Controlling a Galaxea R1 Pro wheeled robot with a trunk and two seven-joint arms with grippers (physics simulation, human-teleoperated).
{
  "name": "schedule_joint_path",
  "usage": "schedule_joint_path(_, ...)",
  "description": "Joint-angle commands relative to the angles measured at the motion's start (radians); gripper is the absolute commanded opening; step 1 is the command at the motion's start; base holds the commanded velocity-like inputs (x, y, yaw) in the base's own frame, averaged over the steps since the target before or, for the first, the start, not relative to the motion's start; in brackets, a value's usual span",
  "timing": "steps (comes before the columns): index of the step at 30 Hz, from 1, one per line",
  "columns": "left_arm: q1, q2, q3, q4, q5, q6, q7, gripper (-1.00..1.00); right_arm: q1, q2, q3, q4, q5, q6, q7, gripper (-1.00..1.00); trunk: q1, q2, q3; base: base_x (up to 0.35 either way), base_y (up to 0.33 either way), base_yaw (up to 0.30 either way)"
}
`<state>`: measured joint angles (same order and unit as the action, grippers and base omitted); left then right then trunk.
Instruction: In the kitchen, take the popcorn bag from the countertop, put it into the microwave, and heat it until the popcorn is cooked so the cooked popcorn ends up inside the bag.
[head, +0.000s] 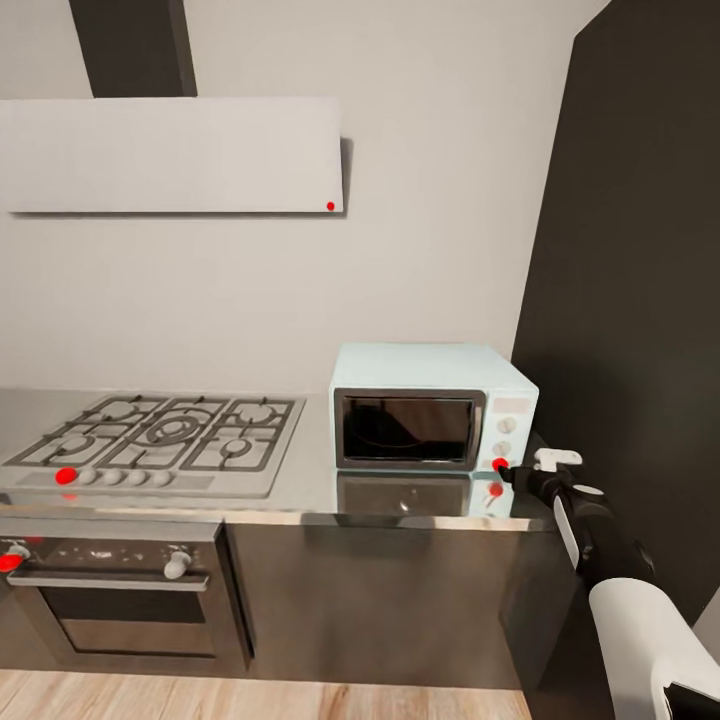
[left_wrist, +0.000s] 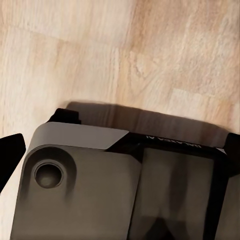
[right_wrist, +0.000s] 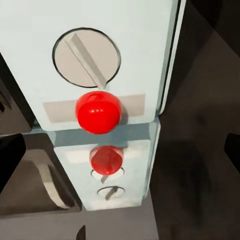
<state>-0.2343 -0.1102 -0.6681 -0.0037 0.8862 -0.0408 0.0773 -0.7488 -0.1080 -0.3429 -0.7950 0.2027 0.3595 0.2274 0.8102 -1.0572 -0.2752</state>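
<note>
The pale blue microwave (head: 432, 420) stands on the grey countertop (head: 310, 480) with its dark glass door closed. The popcorn bag is out of view; I cannot tell what lies behind the dark glass. My right gripper (head: 506, 470) is open, its tip right at the red round light (head: 498, 464) low on the microwave's side panel. Seen from the right wrist, that red light (right_wrist: 98, 111) sits under a grey knob (right_wrist: 86, 57), and both mirror in the shiny worktop, with the right gripper (right_wrist: 120, 150) spread wide around them. My left gripper (left_wrist: 120, 150) hangs open over the floor.
A steel gas hob (head: 165, 435) lies left of the microwave, over a built-in oven (head: 120, 590). A white hood (head: 170, 155) hangs above. A tall dark cabinet (head: 640, 300) stands close on the right. Below my left wrist are the wood floor (left_wrist: 125, 50) and my own base (left_wrist: 100, 190).
</note>
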Motion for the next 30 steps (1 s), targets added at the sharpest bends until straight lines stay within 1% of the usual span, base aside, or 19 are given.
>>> schedule_joint_path(1,0.0,-0.001,-0.008,-0.001,0.007,-0.002,0.004,1.0,-0.001,0.001,-0.004,-0.001,0.01,0.004,0.009,1.0,0.0,-0.001,-0.001,0.028,0.0,0.0)
schedule_joint_path(5,0.0,-0.001,-0.008,-0.001,0.007,-0.002,0.004,1.0,-0.001,0.001,-0.002,0.024,0.013,-0.007,0.008,1.0,0.0,-0.001,-0.001,0.005,0.0,0.0)
schedule_joint_path(9,0.0,-0.002,-0.008,-0.001,0.007,-0.002,0.004,1.0,-0.001,0.001,-0.002,0.025,0.012,-0.008,0.01,1.0,0.0,-0.001,-0.001,0.0,0.0,0.0)
schedule_joint_path(10,0.0,-0.002,-0.008,-0.001,0.007,-0.002,0.004,1.0,-0.001,0.001,-0.002,0.025,0.012,-0.008,0.01,-1.0,0.0,-0.001,-0.001,0.0,0.0,0.0)
schedule_joint_path(11,0.0,-0.002,-0.008,-0.001,0.007,-0.002,0.004,1.0,-0.001,0.001,-0.001,0.026,0.012,-0.013,0.011,-1.0,0.0,-0.001,-0.001,0.0,0.0,0.0)
schedule_joint_path(12,0.0,-0.002,-0.008,-0.001,0.007,-0.003,0.004,1.0,-0.001,0.0,0.0,0.042,0.013,-0.043,0.013,-1.0,0.0,-0.001,-0.001,0.0,0.0,0.0)
schedule_joint_path(13,0.0,-0.002,-0.008,-0.001,0.007,-0.003,0.004,1.0,-0.001,-0.001,0.0,0.045,0.014,-0.048,0.014,-1.0,0.0,-0.001,-0.001,0.0,0.0,0.0)
schedule_joint_path(22,0.0,-0.003,-0.009,-0.002,0.006,-0.004,0.005,1.0,-0.001,-0.004,-0.001,0.049,0.016,-0.056,0.013,-1.0,0.0,-0.001,-0.001,0.0,0.0,0.0)
schedule_joint_path(23,0.0,-0.001,-0.008,-0.002,0.006,-0.004,0.004,1.0,-0.001,0.001,0.0,0.055,0.022,-0.062,0.009,-1.0,0.0,-0.001,-0.001,0.0,0.0,0.0)
schedule_joint_path(25,0.0,-0.002,-0.008,-0.002,0.007,-0.004,0.003,1.0,-0.001,0.002,0.0,0.066,0.033,-0.072,0.012,-1.0,0.0,-0.001,-0.001,0.0,0.0,0.0)
schedule_joint_path(30,0.0,-0.002,-0.008,-0.002,0.008,-0.004,0.003,1.0,-0.001,0.003,0.001,0.086,0.052,-0.061,0.012,-1.0,0.0,-0.001,-0.001,0.0,0.0,0.0)
